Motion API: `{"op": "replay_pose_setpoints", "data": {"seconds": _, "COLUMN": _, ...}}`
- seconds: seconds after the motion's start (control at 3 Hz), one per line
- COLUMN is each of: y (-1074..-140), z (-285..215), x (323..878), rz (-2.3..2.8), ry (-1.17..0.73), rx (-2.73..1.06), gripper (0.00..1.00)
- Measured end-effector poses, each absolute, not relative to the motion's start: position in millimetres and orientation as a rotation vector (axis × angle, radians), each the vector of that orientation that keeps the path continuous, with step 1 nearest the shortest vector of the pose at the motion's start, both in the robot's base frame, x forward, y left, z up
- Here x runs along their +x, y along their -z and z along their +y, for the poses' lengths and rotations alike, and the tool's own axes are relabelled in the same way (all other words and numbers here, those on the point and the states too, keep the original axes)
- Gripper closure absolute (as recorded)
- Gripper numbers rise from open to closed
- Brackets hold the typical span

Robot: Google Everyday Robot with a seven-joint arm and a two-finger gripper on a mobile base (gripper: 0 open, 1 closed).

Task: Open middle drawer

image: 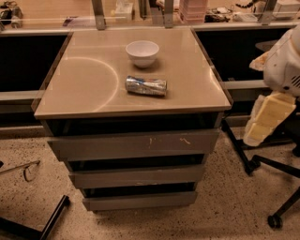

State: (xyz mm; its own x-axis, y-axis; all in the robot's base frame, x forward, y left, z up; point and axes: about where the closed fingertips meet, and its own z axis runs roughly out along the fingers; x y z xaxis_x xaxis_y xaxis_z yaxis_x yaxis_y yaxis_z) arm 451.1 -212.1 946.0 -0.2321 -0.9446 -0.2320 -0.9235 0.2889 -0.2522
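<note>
Speckled flooring [220,211] surrounds a low grey cabinet [224,101], and a cluttered counter [47,13] runs along behind it. At the right edge of the view the gripper [267,118] is seen as a pale yellow block hanging below the white arm casing [283,63]. It is open. It is held off the cabinet's right side, apart from it, higher than the cabinet's top. Beneath it the black legs of a wheeled chair base [262,161] are spread across the floor.

The middle drawer [137,176] is well apart from the gripper, down and to the left. Its plain grey front is shown second in the stack of three, with a dark gap above it and none of its interior exposed. Above it sits the taller top front [133,145], marked with pale scratches, and below it the bottom front [139,200], close to the floor.

On the cabinet's glossy beige top [84,89] a white bowl [142,52] is set upright toward the back. A crushed silver can [146,86] is laid on its side just in front of it, near but not touching. A black bar [52,219] crosses the lower left corner.
</note>
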Motion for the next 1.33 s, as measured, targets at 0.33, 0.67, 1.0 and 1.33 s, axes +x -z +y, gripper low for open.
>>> {"op": "replay_pose_setpoints", "data": {"seconds": 0.33, "y": -880, "z": -203, "x": 462, "rz": 2.190, "ry": -0.028, "rx": -1.663, "gripper": 0.00}}
{"op": "replay_pose_setpoints", "data": {"seconds": 0.67, "y": -867, "z": -197, "x": 476, "rz": 2.146, "ry": -0.039, "rx": -1.622, "gripper": 0.00}}
{"op": "replay_pose_setpoints", "data": {"seconds": 1.0, "y": -866, "z": -197, "x": 476, "rz": 2.146, "ry": -0.039, "rx": -1.622, "gripper": 0.00}}
{"op": "replay_pose_setpoints", "data": {"seconds": 1.33, "y": -834, "z": -186, "x": 461, "rz": 2.156, "ry": -0.096, "rx": -1.626, "gripper": 0.00}}
